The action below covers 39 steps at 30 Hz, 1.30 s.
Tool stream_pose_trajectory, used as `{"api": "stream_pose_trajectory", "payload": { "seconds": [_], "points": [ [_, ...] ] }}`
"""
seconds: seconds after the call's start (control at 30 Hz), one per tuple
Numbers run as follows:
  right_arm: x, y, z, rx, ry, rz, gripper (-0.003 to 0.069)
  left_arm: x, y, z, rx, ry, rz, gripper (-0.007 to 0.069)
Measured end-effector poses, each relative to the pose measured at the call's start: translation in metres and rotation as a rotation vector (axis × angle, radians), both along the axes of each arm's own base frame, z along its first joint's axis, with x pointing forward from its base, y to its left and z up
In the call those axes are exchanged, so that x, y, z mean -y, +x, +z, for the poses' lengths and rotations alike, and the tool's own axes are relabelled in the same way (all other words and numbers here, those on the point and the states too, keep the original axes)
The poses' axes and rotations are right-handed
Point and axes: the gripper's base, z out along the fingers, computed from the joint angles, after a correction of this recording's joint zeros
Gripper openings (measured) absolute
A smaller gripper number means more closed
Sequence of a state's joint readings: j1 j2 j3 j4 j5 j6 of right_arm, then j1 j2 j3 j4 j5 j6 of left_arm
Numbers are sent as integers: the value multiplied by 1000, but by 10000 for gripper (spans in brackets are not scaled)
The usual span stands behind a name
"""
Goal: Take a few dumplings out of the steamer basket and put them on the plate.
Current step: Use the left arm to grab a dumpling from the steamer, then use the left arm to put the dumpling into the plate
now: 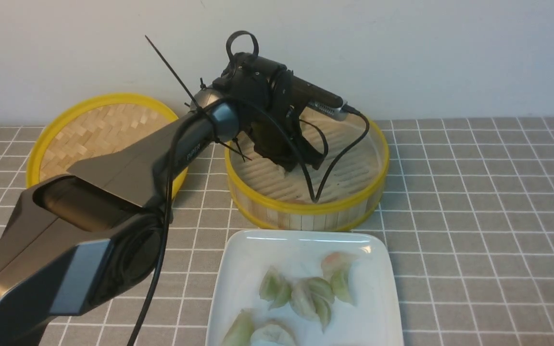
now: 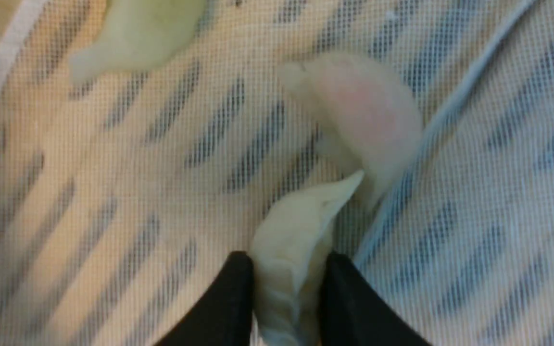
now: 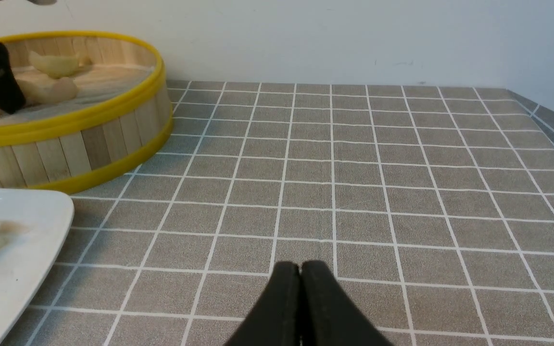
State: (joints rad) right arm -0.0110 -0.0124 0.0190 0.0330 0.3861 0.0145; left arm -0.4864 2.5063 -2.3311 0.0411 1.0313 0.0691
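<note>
The table [image 1: 474, 216], covered by a grey grid-patterned cloth [image 3: 354, 192], is carrying three items. The steamer basket [image 1: 306, 214] is sitting at centre rear, the woven lid [image 1: 99, 129] is lying to its left, and the white plate [image 1: 243, 259] is resting just in front of the basket.

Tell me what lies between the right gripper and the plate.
Nothing but bare grey checked tablecloth. The right wrist view shows the stretch from the shut right gripper to the plate with no object on it.

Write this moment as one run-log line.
left gripper: closed on dumpling in steamer basket | right gripper: shut, empty | plate: several dumplings
</note>
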Motion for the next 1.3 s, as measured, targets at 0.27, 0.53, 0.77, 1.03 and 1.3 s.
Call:
{"api": "stream_pose_trajectory", "payload": {
  "seconds": [0.27, 0.53, 0.77, 1.03, 1.3],
  "points": [
    [0, 0, 0, 0, -1, 0, -15, -18, -33, 99, 8, 6, -5, 157],
    [0, 0, 0, 0, -1, 0, -15, -31, -96, 143, -119, -162, -33, 157],
    [0, 0, 0, 0, -1, 0, -15, -35, -131, 76, -401, -138, -135, 157],
    [0, 0, 0, 0, -1, 0, -15, -19, -136, 34, -462, -41, -227, 206],
    [0, 0, 0, 0, -1, 0, -15, -9, -141, 33, -429, 3, -261, 424]
  ]
}}
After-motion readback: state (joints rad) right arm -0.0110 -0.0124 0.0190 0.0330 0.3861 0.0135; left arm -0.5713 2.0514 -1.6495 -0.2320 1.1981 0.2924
